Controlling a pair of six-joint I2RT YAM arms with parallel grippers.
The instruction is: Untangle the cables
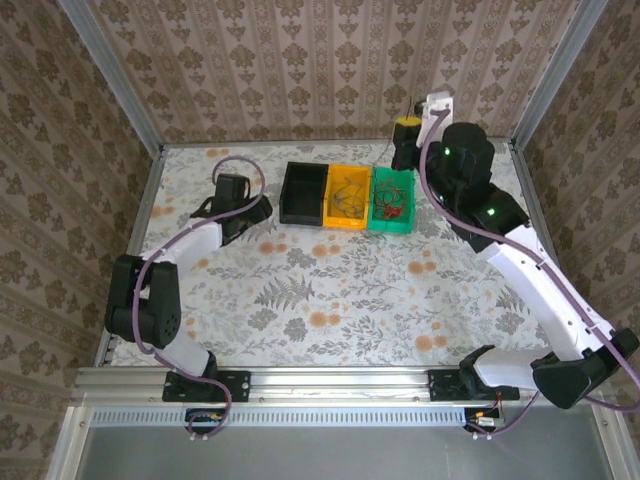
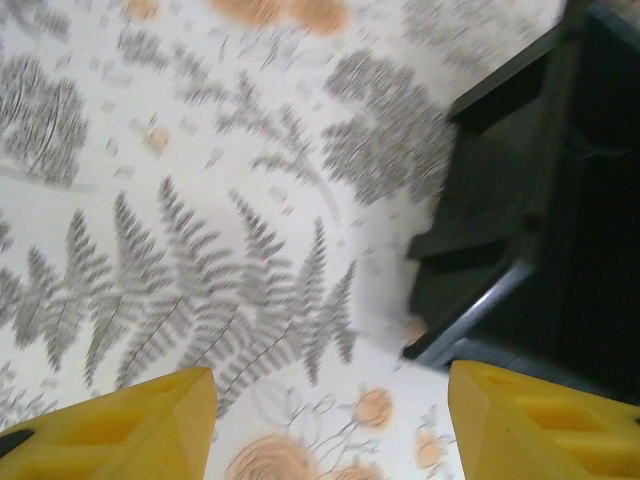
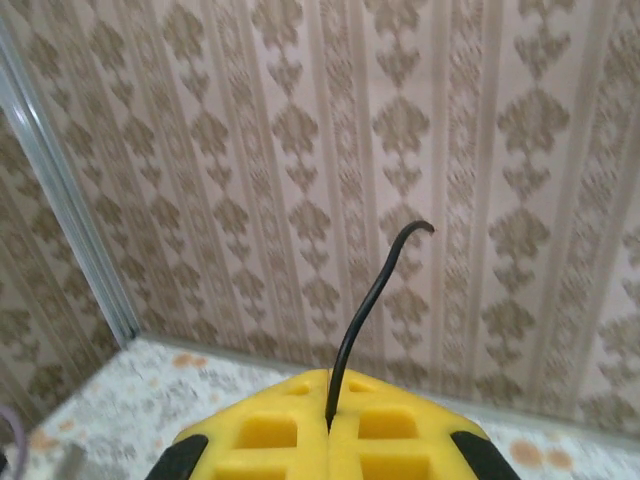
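left gripper [image 2: 328, 388] near black bin [image 2: 500, 230] edge, cable [image 3: 368, 300] aloft

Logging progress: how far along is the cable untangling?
Done: dark cables lie in the orange bin, red ones in the green bin. In hand: the right gripper pinches one dark cable. Left: placing it; the open left gripper hovers by the black bin.

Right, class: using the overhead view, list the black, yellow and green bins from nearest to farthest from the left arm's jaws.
1. Black bin: left end of the row, just right of the left jaws.
2. Yellow bin: middle of the row.
3. Green bin: right end of the row, farthest away.
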